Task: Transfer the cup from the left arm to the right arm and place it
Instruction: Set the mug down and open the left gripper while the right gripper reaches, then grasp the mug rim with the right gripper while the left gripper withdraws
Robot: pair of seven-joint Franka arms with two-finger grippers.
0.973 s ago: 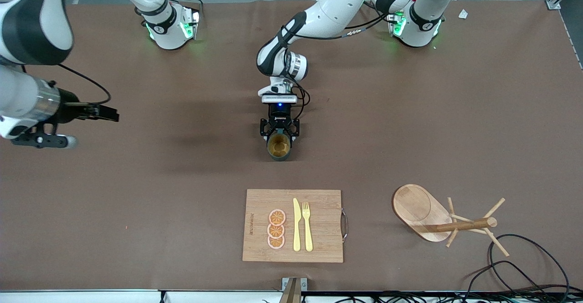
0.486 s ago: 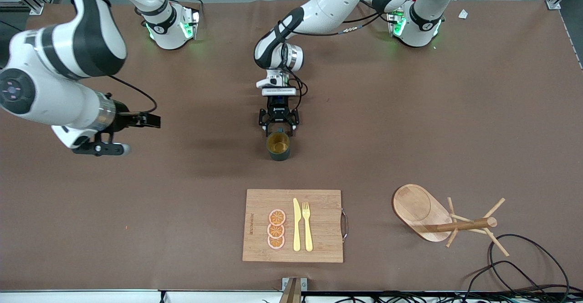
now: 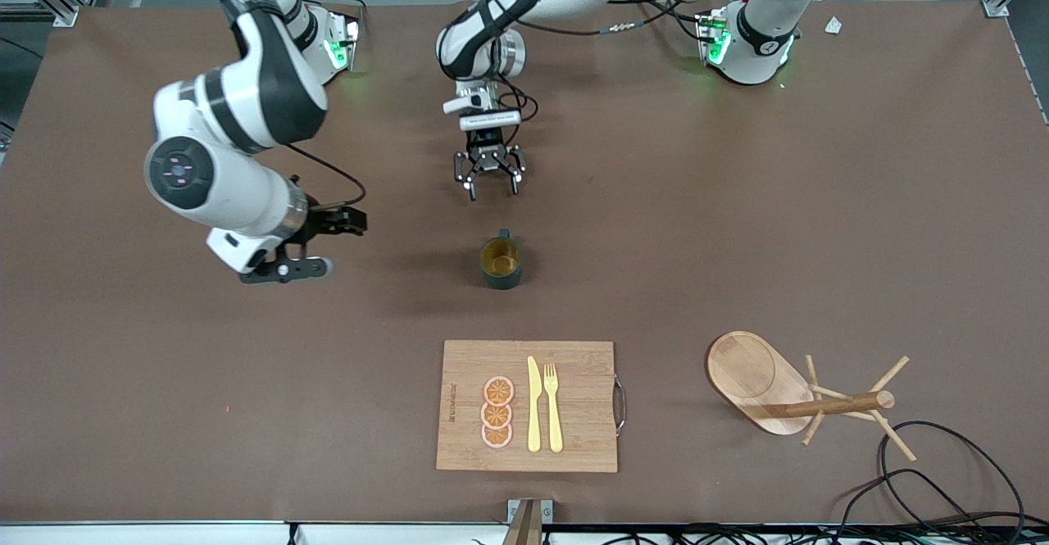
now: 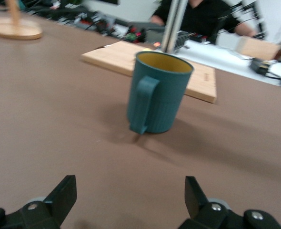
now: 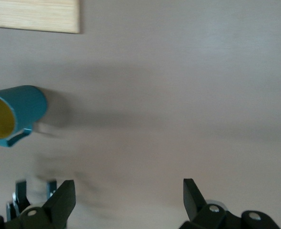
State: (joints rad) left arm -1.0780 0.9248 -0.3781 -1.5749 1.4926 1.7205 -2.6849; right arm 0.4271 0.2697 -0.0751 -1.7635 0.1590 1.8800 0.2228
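Note:
The dark teal cup (image 3: pixel 501 262) stands upright on the brown table, handle toward the robots' bases, ochre inside showing. My left gripper (image 3: pixel 490 188) is open and empty, apart from the cup on the bases' side. In the left wrist view the cup (image 4: pixel 157 93) stands free ahead of the open gripper (image 4: pixel 129 200). My right gripper (image 3: pixel 351 220) is open and empty, over the table toward the right arm's end from the cup. In the right wrist view the cup (image 5: pixel 16 114) shows off to one side of the open gripper (image 5: pixel 128 200).
A wooden cutting board (image 3: pixel 574 401) with orange slices, a yellow knife and a fork lies nearer the front camera than the cup. A wooden mug tree (image 3: pixel 787 389) stands toward the left arm's end. Black cables (image 3: pixel 942 479) lie at that front corner.
My left gripper has let go of the cup and drawn back toward the bases. My right arm has swung in from the table's end toward the cup. The cup stays put.

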